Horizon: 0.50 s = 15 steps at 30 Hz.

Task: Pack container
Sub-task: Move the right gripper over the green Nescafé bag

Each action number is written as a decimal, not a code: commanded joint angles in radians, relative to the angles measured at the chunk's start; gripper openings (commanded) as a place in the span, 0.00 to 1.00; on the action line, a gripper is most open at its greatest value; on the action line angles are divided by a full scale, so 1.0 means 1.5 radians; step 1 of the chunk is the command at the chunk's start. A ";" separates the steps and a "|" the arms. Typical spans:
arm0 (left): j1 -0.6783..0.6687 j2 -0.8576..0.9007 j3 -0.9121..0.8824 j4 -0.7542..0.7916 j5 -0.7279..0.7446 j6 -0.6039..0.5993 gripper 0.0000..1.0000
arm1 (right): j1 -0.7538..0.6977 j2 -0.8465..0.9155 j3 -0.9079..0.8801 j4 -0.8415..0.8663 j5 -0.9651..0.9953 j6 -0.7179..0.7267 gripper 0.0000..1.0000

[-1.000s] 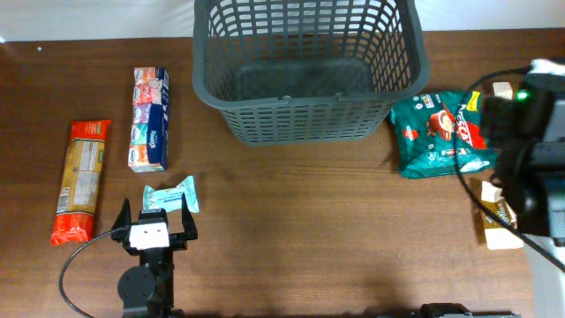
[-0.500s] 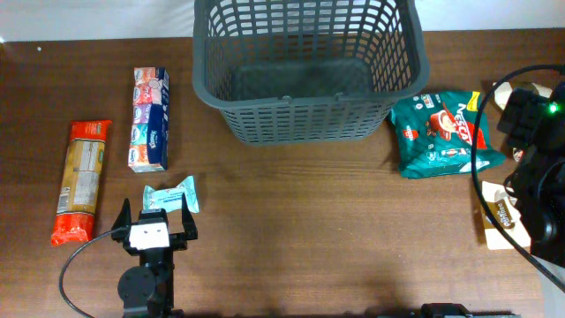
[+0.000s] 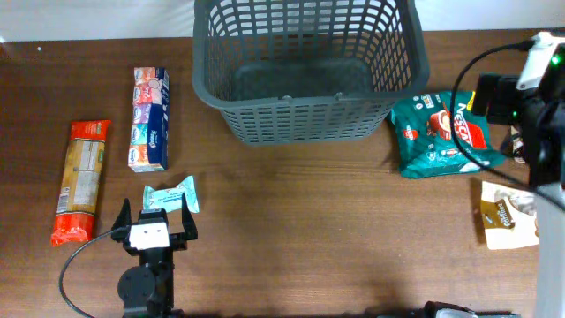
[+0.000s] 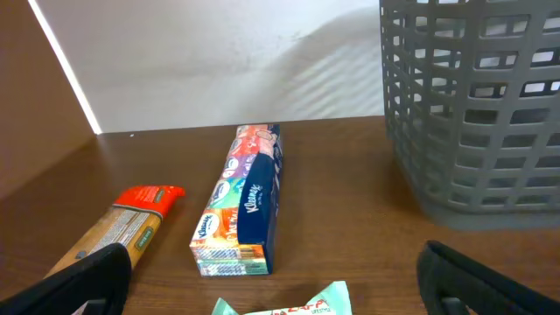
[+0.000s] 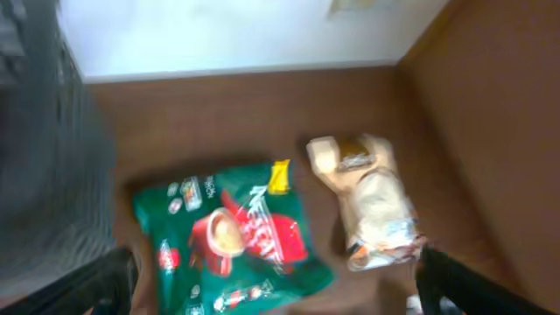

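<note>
Three cameras: one fixed above, one riding on each wrist.

The overhead camera looks down at a slant from well above the table (image 3: pixel 291 230), taking in the whole spread, with the container (image 3: pixel 309 71) at the top edge; the left wrist camera sits low and close to the tabletop, facing the back wall, with the tissue pack (image 4: pixel 245 201) and pasta packet (image 4: pixel 122 229) ahead and the container's lattice wall at right; the right wrist camera hangs higher and tilts downward over the green coffee bag (image 5: pixel 232 241) and a beige packet (image 5: pixel 372 201) — its picture is blurred; the wrist views share only the container — seen from opposite sides; each overlaps the overhead view.

One container (image 3: pixel 309 119) and six packets (image 3: pixel 150 119)
</note>
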 commanded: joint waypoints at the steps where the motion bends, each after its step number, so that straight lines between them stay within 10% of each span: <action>1: 0.002 -0.004 -0.003 -0.001 0.005 -0.006 0.99 | -0.033 0.009 0.027 -0.008 -0.119 -0.012 0.99; 15: 0.002 -0.004 -0.003 -0.001 0.005 -0.006 0.99 | -0.140 0.096 0.027 -0.060 -0.430 -0.092 0.99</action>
